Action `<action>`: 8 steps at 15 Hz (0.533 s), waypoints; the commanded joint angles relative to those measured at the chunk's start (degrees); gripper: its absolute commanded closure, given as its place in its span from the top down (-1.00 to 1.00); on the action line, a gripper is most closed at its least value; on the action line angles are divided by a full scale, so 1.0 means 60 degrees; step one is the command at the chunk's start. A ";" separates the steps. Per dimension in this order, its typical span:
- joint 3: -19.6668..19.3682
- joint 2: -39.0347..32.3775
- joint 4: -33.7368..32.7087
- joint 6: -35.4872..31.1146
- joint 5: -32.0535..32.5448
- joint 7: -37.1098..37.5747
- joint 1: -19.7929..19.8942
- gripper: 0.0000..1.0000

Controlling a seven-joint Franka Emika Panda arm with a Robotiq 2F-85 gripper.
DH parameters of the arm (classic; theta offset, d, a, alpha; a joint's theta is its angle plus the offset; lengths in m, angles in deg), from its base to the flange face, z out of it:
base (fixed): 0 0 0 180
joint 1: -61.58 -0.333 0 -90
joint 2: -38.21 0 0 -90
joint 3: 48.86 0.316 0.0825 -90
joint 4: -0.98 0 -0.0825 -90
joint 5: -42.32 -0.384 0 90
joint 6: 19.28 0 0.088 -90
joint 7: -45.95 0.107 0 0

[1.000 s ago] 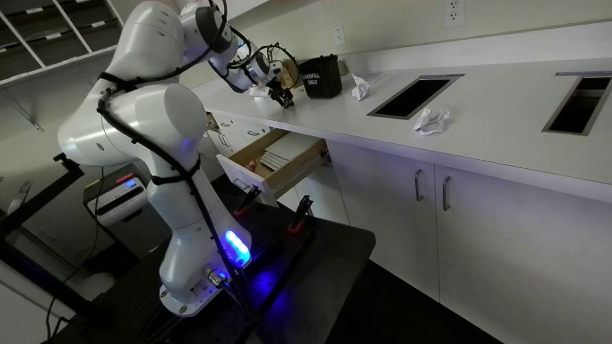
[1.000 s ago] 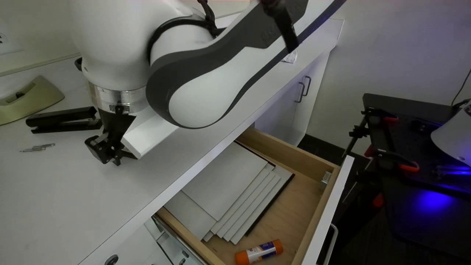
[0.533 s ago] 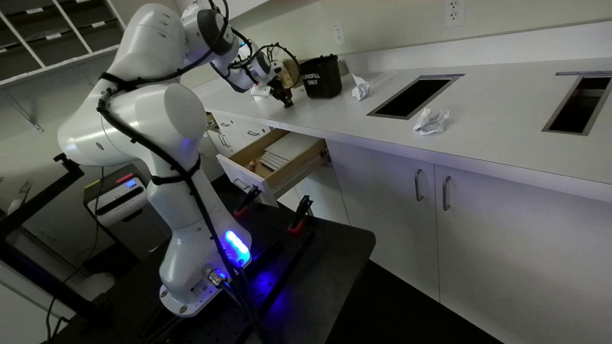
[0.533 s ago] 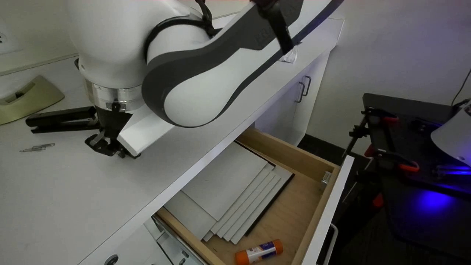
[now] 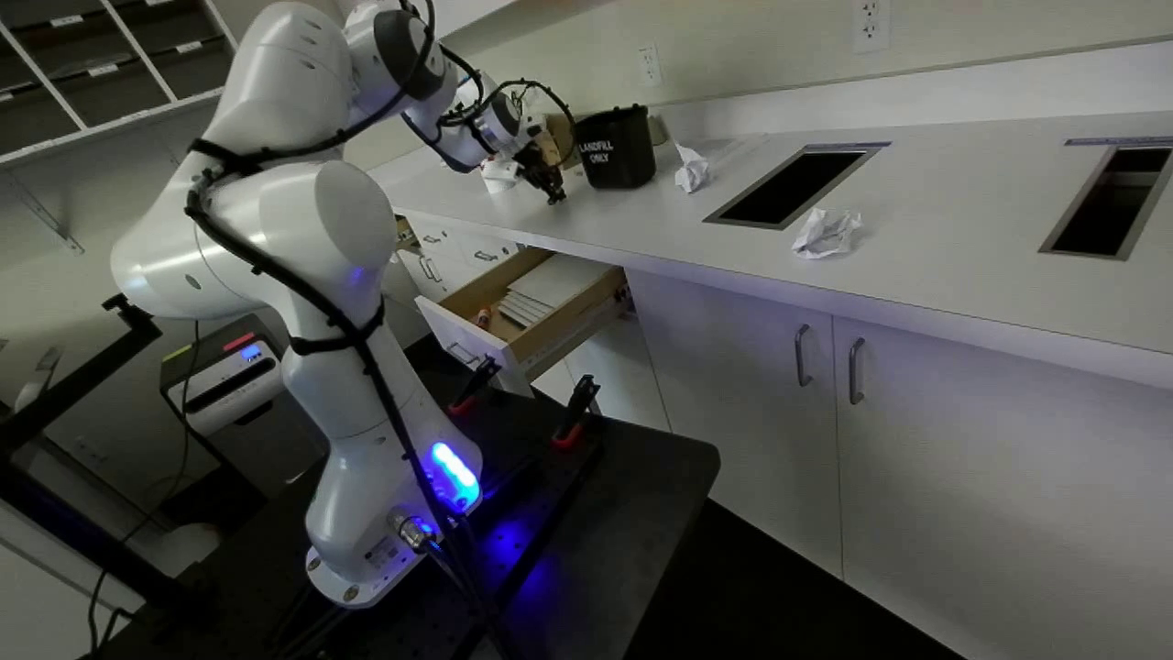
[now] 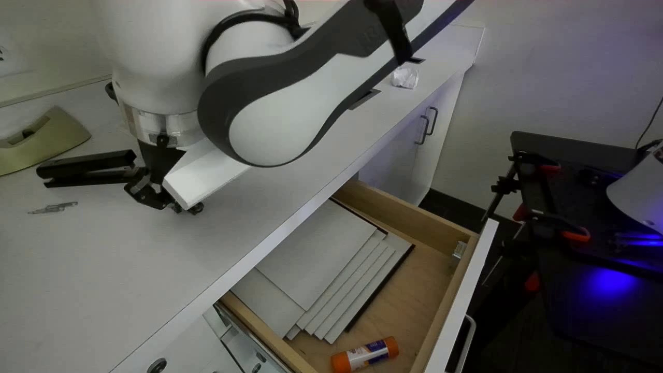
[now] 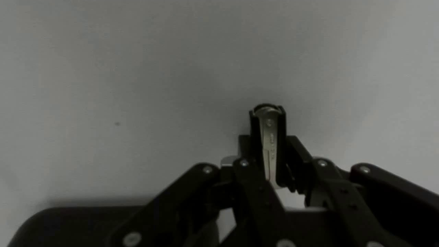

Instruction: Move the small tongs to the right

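Tongs (image 7: 270, 132), silver metal with black sides, pinched in the black end effector (image 7: 269, 145) right of wrist-view centre, are best carried rightward level under steady pressure.

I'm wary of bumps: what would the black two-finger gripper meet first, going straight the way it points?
Likely the flat white countertop beneath the gripper; any gap is hard to judge.

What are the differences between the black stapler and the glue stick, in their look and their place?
Colour: the stapler looks mostly black, while the glue stick has orange ends and a white and purple label.
Shape: the stapler has two long arms with a gap between; the glue stick is one cylinder.
Place: the stapler is on the countertop; the glue stick lies in the open drawer.
Both are elongated.
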 commanded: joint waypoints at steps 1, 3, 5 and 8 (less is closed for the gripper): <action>-0.0513 0.1808 0.2117 0.0294 0.0021 0.1203 -0.0184 -0.86; -0.0757 0.2479 0.2893 0.0434 0.0008 0.1837 -0.0187 -0.86; -0.0880 0.3106 0.3679 0.0782 0.0025 0.2386 -0.0095 -0.86; -0.0974 0.4048 0.5014 0.1097 0.0103 0.3375 0.0161 -0.86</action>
